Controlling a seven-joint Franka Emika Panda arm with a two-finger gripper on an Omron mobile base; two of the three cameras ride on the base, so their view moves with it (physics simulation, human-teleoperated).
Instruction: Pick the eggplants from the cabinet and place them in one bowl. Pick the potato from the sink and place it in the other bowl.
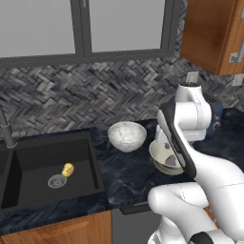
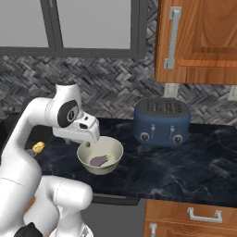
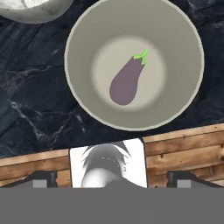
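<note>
Over the cream bowl: my gripper [image 3: 112,181] hangs released, holding nothing.
Eggplant [image 3: 126,80]: smooth purple, lying in the cream bowl [image 3: 83,111].
Potato [image 1: 68,169]: knobbly yellow, beside the drain in the sink [image 1: 28,147].
Counter [image 2: 185,166]: dark marble, open on the right.

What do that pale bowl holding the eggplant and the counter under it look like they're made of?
The pale bowl looks like matte glazed ceramic: even cream-grey, thin rim, no shine. The counter resembles polished black marble, dark with thin white veins, though it may be an imitation.
</note>
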